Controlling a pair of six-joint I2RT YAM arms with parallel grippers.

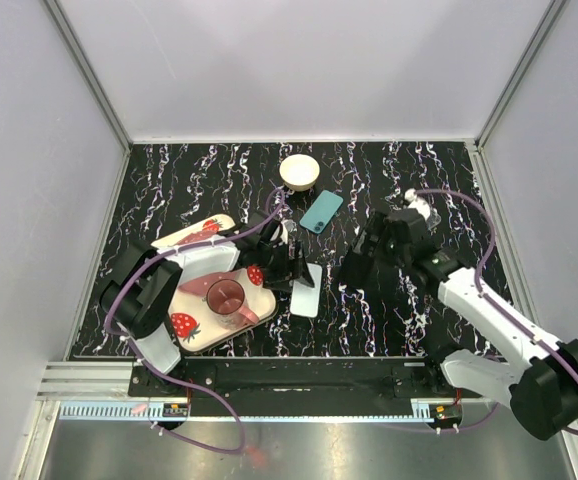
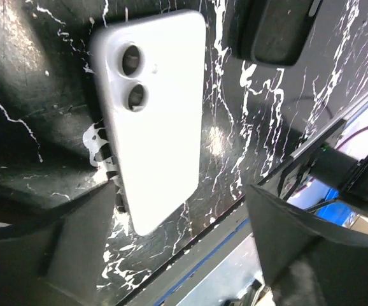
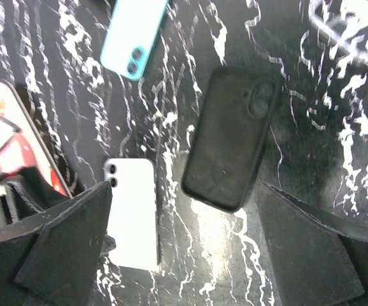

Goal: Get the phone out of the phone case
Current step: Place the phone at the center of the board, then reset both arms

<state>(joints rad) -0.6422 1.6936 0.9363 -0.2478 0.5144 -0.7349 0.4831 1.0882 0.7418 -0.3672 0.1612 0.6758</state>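
White phone [image 2: 152,115], laid face down on the black marbled desk [image 2: 37,76], is recorded out of the black case [image 3: 230,137], beside it and not touching, with left gripper [image 2: 177,255] and right gripper [image 3: 184,242] both spread open, nothing held.

We're inside a robot lab cell: plain pale walls [image 1: 299,60] and aluminium posts [image 1: 91,75] box in a black marbled surface [image 1: 369,320]. The cabled left arm [image 1: 149,300] and right arm [image 1: 489,310] sit bolted to a black base plate [image 1: 299,375].
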